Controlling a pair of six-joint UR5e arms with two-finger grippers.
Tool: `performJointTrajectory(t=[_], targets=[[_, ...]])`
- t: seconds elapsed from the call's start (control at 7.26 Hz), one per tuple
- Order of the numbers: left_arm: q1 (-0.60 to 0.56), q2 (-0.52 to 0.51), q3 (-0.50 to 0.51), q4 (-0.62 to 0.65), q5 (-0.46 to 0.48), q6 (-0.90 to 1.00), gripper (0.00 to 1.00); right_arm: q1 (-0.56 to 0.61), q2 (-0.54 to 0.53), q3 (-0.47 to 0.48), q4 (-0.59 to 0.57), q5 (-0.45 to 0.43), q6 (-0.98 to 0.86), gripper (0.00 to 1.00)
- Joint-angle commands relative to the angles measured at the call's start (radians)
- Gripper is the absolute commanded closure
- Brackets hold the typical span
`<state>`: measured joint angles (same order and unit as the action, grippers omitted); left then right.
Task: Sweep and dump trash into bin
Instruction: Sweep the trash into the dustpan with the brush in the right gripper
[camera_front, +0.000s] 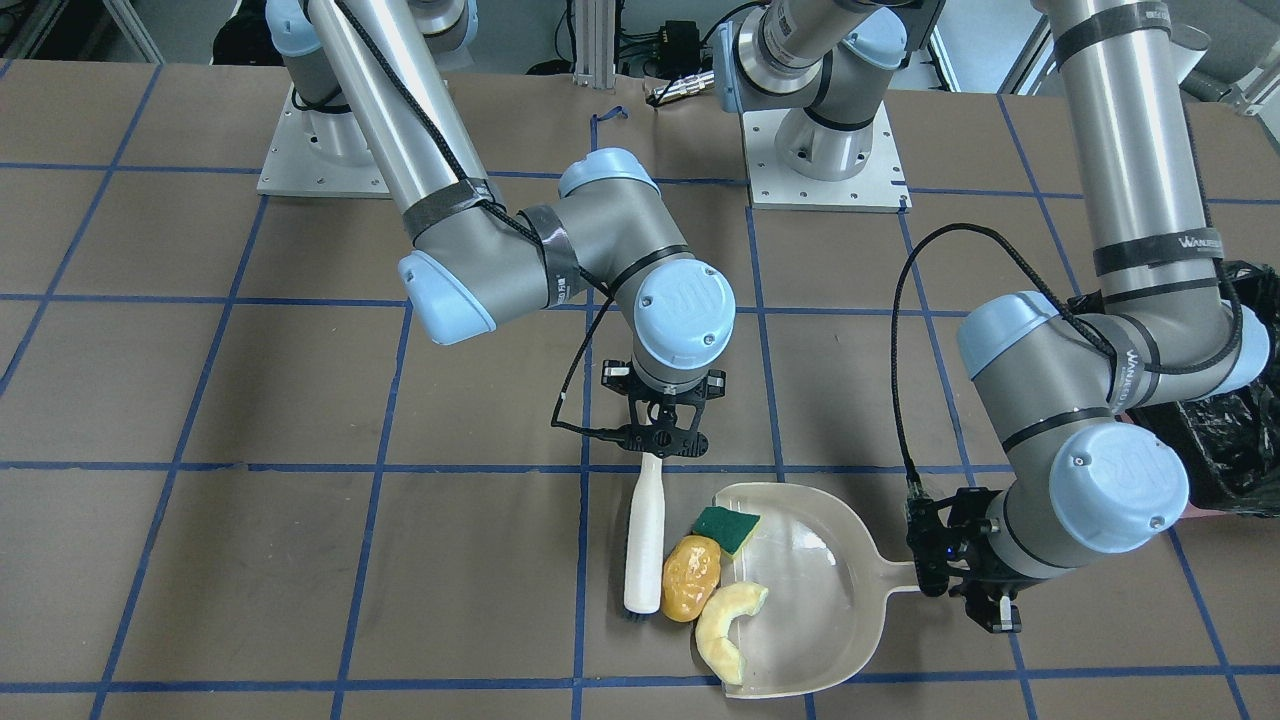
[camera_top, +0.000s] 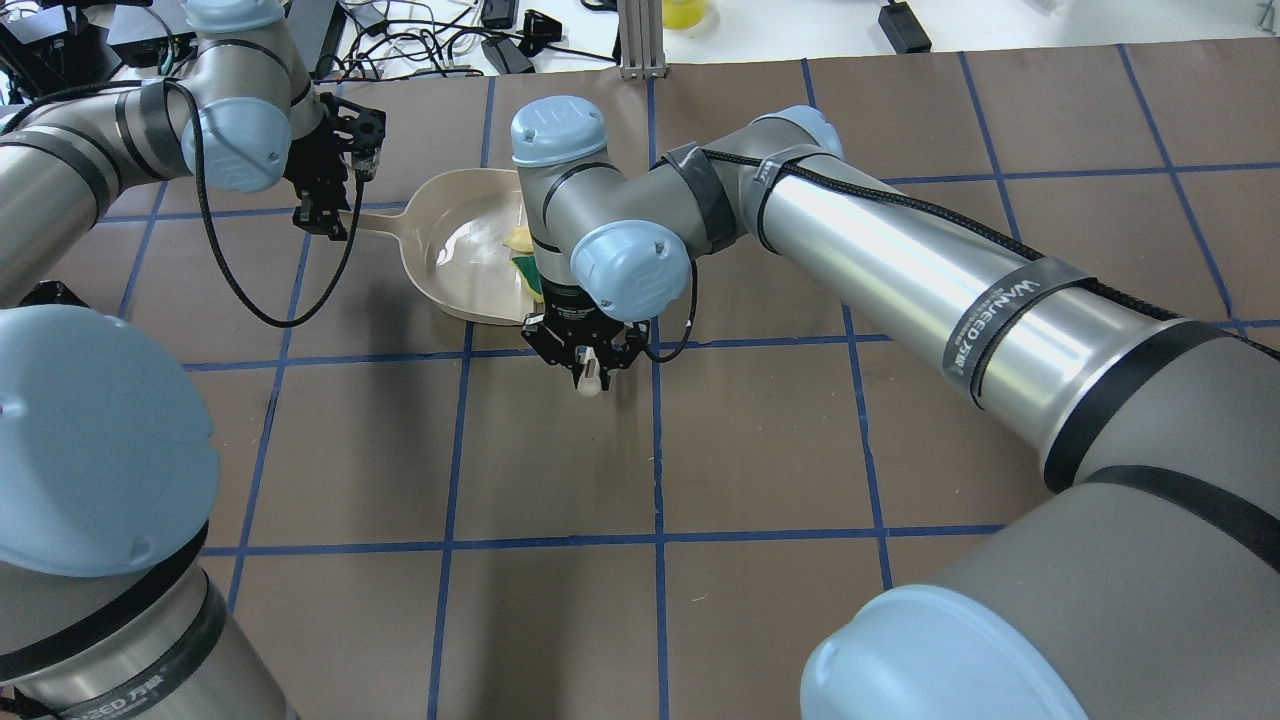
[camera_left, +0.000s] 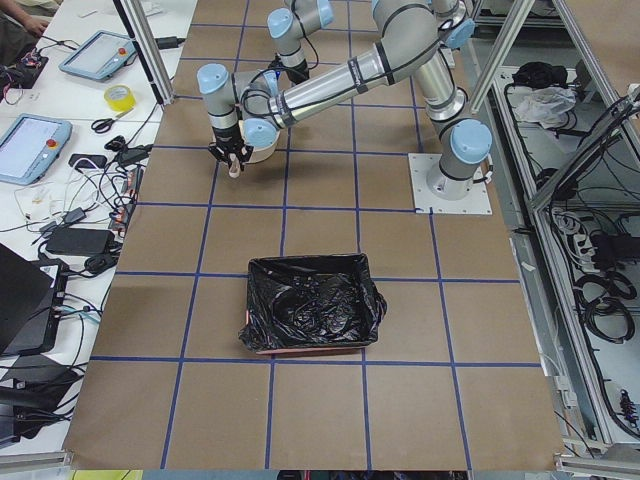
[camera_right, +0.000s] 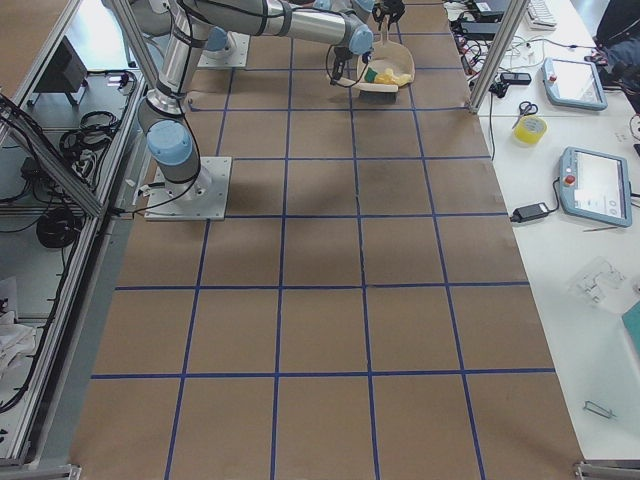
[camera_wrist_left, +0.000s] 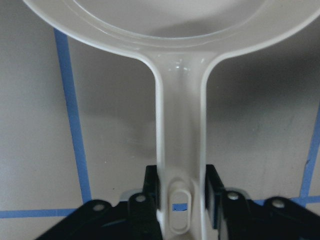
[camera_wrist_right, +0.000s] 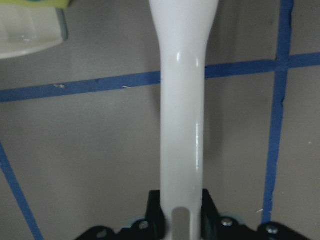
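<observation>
Right jaws grip the white brush (camera_front: 645, 540); left jaws clamp the beige dustpan (camera_front: 830, 570) by its handle. Potato lump (camera_front: 690, 577), crescent (camera_front: 725, 618) and sponge (camera_front: 727, 527) crowd the pan's mouth, lower centre; the bin (camera_front: 1235, 440) sits at the right edge.

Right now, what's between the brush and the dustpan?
The golden-brown lump, seen in the front-facing view, lies between the brush and the dustpan.

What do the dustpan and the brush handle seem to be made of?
The dustpan looks like smooth beige moulded plastic: glossy highlights, raised rim, moulded hanging slot. The brush handle looks like glossy white plastic, by its bright reflection; painted wood cannot be excluded.
</observation>
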<state>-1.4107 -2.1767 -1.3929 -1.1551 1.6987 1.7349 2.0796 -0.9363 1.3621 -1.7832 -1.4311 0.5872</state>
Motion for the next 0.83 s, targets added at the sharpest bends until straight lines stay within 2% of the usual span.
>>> performJointTrajectory(t=[0.0, 0.69], targets=[[-0.001, 0.000, 0.000, 0.000, -0.002, 0.000, 0.81, 0.030, 0.043, -0.035, -0.031, 0.012, 0.005, 1.00], [-0.001, 0.000, -0.002, 0.000, -0.004, -0.002, 0.81, 0.069, 0.048, -0.081, -0.067, 0.049, 0.009, 1.00]])
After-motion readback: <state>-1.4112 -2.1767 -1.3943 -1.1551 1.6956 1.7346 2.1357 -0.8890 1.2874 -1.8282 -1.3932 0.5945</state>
